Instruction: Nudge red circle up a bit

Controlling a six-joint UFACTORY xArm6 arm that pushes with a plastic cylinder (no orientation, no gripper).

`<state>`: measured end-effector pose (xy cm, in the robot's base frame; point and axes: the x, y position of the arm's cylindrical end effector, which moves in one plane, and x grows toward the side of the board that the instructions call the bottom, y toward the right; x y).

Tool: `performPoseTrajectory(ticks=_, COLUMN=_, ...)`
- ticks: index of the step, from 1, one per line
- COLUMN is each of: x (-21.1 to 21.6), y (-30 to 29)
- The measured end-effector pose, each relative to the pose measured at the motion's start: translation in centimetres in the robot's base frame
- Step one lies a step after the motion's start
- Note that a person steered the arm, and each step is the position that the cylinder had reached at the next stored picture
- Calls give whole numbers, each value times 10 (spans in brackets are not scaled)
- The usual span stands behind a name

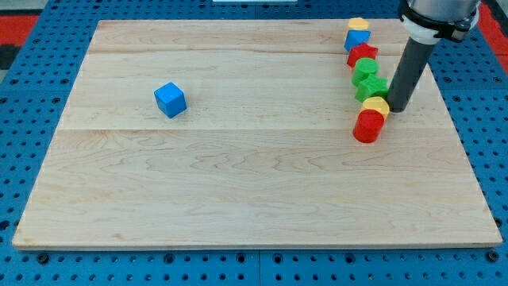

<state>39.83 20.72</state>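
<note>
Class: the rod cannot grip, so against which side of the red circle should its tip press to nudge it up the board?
Its bottom edge, coming from below. The red circle touches the yellow block above; my tip sits up and right, so must circle round first.
</note>
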Motion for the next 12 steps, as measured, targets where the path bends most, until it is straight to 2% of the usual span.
performPoseTrajectory(ticks=2, x=-14, y=13)
performPoseTrajectory(ticks=3, x=-40, y=22)
performPoseTrajectory(ticks=4, x=-61, y=21)
performPoseTrajectory(ticks=5, x=-61, y=4)
performPoseTrajectory(ticks=6, x=-51, y=6)
performPoseTrajectory(ticks=7, x=-11, y=45)
performPoseTrajectory(ticks=8, x=49, y=38)
performPoseTrajectory(ticks=9, x=86, y=1)
performPoseTrajectory(ticks=12, x=82, y=-64)
